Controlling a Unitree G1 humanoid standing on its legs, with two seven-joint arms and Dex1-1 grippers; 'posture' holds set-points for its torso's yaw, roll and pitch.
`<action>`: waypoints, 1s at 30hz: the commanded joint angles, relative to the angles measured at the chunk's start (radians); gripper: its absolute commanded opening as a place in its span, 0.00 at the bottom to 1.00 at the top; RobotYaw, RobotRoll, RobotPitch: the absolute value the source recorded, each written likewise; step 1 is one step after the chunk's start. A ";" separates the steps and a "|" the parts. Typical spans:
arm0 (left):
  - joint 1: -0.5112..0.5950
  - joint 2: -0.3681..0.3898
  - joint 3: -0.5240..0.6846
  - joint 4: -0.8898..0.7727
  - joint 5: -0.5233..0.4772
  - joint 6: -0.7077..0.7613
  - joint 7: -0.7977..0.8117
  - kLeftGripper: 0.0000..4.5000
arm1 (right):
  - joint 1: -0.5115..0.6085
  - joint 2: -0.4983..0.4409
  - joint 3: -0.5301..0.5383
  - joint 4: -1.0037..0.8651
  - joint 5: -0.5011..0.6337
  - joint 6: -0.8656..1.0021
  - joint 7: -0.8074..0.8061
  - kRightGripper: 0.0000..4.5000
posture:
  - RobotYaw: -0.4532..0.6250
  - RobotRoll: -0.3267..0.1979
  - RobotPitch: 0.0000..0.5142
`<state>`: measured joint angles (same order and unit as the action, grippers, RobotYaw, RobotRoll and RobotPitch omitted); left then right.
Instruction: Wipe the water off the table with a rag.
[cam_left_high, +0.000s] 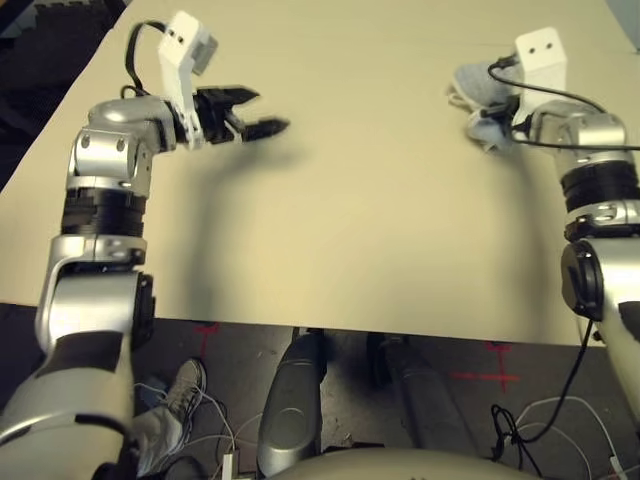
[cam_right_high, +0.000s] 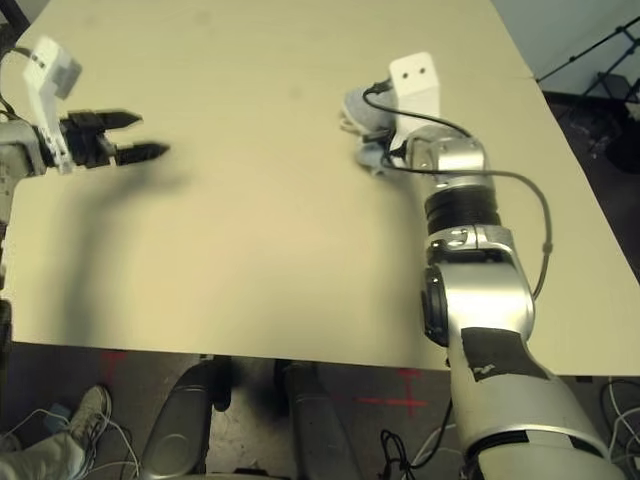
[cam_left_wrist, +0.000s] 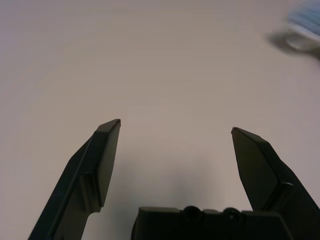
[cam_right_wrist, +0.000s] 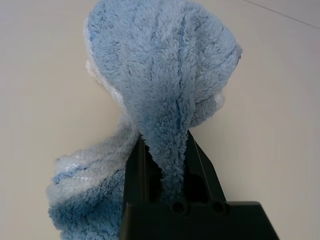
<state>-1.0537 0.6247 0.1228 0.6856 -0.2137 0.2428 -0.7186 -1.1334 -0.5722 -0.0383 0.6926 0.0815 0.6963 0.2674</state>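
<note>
Over one table: one rag in the clamped right pincer, left pincer agape.

The left arm reaches up the left side of the head view, its silver forearm bent inward at the wrist. The left gripper points toward the middle, roughly level, its two black fingers spread well apart with nothing between them. The right arm extends forward on the right side. The right gripper is clamped tight, fingers nearly together.
</note>
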 joint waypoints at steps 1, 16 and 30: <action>0.015 -0.017 0.059 0.100 0.024 -0.131 0.137 1.00 | 0.057 -0.044 -0.018 -0.098 -0.011 0.084 0.011 0.05 | 0.66 0.62 0.58; 0.115 -0.056 0.093 0.195 0.052 -0.350 0.320 1.00 | 0.282 -0.081 -0.046 -0.394 0.002 0.355 0.026 0.05 | 0.65 0.62 0.56; 0.112 -0.072 0.090 0.187 0.061 -0.353 0.311 1.00 | 0.389 -0.119 -0.056 -0.467 0.005 0.460 0.067 0.05 | 0.64 0.62 0.56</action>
<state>-0.9557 0.5569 0.2166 0.8676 -0.1603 -0.1038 -0.4013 -0.7943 -0.6883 -0.0959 0.2039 0.0773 1.1014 0.3237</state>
